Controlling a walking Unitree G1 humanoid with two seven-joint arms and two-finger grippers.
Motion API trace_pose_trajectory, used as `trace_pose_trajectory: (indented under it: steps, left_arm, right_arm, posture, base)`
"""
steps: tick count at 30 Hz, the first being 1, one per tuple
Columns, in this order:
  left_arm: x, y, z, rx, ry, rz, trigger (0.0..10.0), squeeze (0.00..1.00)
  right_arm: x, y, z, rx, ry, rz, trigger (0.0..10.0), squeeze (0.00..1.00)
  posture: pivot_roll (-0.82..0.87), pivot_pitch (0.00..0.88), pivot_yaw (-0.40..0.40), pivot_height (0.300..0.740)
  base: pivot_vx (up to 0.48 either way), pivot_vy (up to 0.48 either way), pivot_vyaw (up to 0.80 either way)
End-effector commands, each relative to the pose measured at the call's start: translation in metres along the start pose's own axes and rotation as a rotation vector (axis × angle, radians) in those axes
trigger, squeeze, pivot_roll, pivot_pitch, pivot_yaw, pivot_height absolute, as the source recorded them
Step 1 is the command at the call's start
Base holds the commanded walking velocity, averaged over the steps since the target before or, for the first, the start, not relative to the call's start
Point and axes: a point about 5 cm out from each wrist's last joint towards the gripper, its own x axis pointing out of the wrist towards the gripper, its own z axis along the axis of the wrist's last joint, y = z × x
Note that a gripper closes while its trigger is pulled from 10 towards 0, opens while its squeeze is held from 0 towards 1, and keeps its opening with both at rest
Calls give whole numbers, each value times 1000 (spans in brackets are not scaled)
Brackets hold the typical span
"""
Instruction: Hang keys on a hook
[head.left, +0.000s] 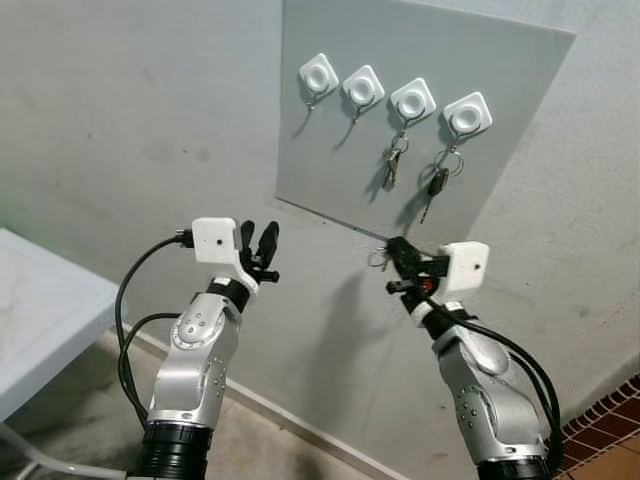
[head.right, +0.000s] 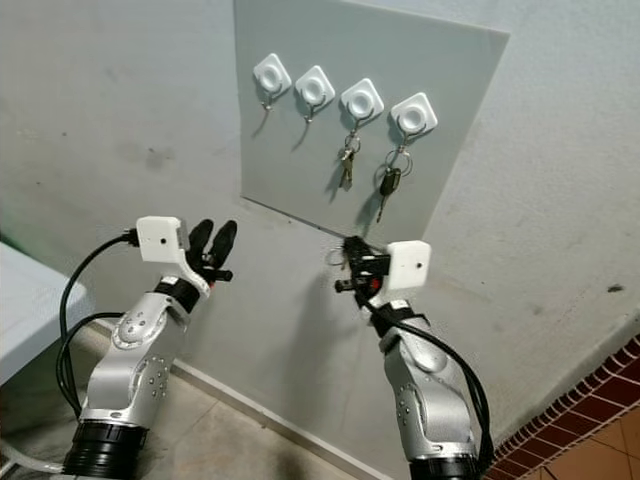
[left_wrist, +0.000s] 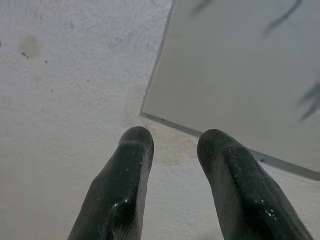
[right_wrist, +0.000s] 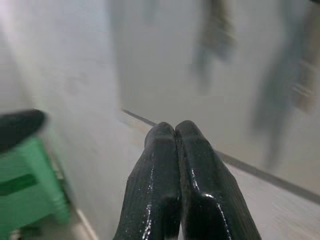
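grey wall board (head.left: 340, 170) above; left gripper (head.left: 257, 248) parted, right gripper (head.left: 398, 255) pinched closed.

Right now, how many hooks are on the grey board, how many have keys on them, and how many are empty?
White square hooks with keys: 2
White square hooks, empty: 2
Total hooks on the grey wall board: 4
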Motion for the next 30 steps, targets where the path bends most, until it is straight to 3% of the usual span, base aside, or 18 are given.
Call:
trace_pose_trajectory:
  steps: [1, 13, 17, 30]
  left_arm:
    - [5, -9, 10, 25, -34, -54, 10000, 0]
    - [2, -7, 16, 26, -48, -47, 10000, 0]
    - [2, -15, 25, 28, -72, -94, 10000, 0]
    - [1, -34, 33, 37, -77, -185, 10000, 0]
  right_arm:
    - [5, 5, 12, -12, -26, 71, 10000, 0]
    - [20, 27, 30, 43, -71, 218, 10000, 0]
    - [33, 36, 50, 81, -150, 239, 10000, 0]
    - [56, 41, 91, 98, -299, 245, 10000, 0]
  posture:
    - [140, 0, -96, 740]
    - [149, 0, -106, 740]
    - [154, 0, -113, 740]
    - [147, 0, -111, 740]
  base:
    - [0, 0, 0]
    - [0, 0, 0]
    - [0, 0, 0]
    - [0, 0, 0]
